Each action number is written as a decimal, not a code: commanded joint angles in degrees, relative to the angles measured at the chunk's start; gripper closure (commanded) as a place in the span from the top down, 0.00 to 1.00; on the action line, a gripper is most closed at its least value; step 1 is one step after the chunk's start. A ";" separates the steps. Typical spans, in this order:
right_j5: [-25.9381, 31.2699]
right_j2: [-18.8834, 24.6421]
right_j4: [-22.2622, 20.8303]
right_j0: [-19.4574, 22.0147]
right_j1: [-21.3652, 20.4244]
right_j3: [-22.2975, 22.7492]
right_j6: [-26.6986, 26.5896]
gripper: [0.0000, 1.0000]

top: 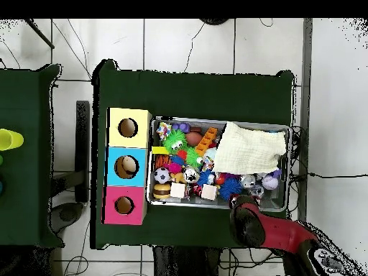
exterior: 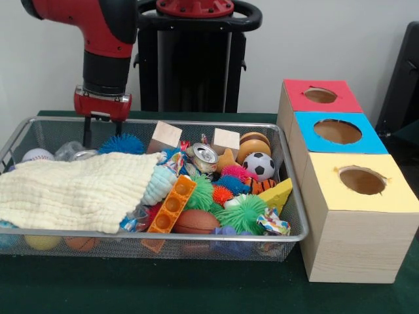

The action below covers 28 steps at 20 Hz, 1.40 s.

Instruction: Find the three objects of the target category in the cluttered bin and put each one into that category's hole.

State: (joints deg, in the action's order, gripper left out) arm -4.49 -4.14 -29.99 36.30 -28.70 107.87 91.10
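Wire mesh walls of the bin (exterior: 291,196) hold a jumble of toys, and I judge the target category to be balls, though nothing here tells me which for certain. The soccer ball (exterior: 260,165) sits near the bin's end closest to the boxes, just beside the toy hamburger (exterior: 253,145); a brown football (exterior: 195,221) lies low against the front wall. All three look light and stiff enough to take across the widest part (the smooth hamburger may slip). The cream cloth (exterior: 72,191) is soft and drapes over half the bin, likely hiding more. The gripper (exterior: 86,134) hangs over the far corner beside a white baseball (exterior: 36,155); the jaws stand open and hold nothing. The red hole (exterior: 320,95), blue hole (exterior: 337,131) and yellow hole (exterior: 361,180) wait on the green tabletop (exterior: 196,288).
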 commanded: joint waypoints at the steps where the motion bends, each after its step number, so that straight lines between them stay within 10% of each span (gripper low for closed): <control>1: 3.08 1.22 -1.14 -1.91 -1.84 -7.53 3.45 1.00; 17: 13.97 7.35 -1.27 3.55 -8.77 -4.57 -0.51 1.00; 28: 8.05 6.00 -3.23 3.28 -2.09 -5.65 2.46 1.00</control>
State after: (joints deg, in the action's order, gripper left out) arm 3.54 -2.82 -30.27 39.77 -34.99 107.40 91.10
